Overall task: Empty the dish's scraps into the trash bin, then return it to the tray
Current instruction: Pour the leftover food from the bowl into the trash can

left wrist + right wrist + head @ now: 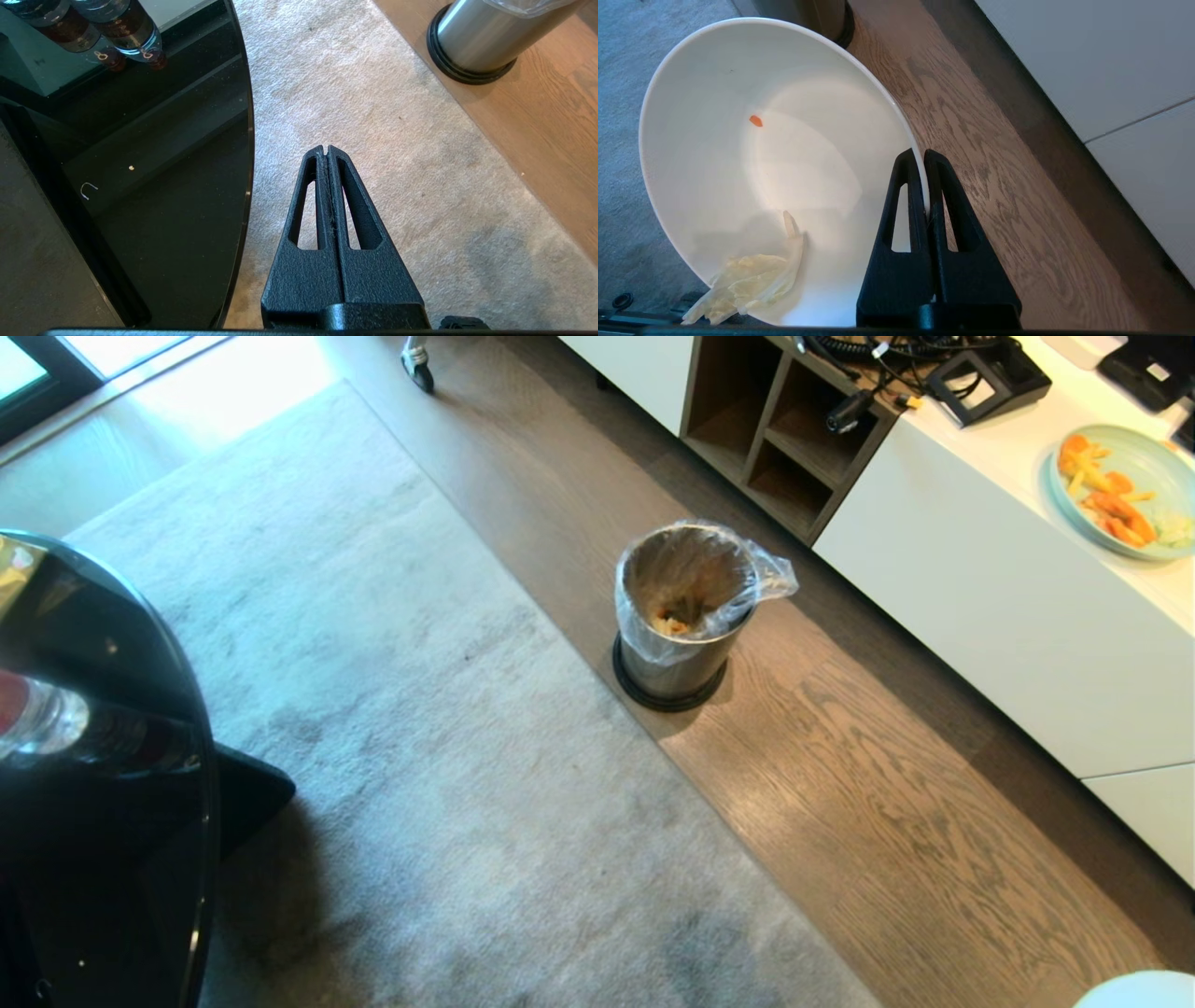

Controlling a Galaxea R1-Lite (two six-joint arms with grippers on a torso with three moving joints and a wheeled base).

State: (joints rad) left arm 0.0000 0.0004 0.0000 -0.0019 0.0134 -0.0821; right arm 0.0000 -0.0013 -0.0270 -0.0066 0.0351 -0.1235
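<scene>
1. A grey rug [401, 728] is spread across the middle and left of the frame.
2. A black glass table [103, 784] is seen at the left edge.
3. A blue-green plate [1134, 490] is set on a white cabinet [1008, 588], upper right.

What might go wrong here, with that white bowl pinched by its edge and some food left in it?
1. The right gripper holds the dish only by a thin bit of rim, so it could slip or swing.
2. Pale scraps cling by the rim and an orange fleck sticks inside; they may drop onto the rug or wooden floor rather than into the trash bin.
3. They might never come off, so the dish goes back dirty.
</scene>
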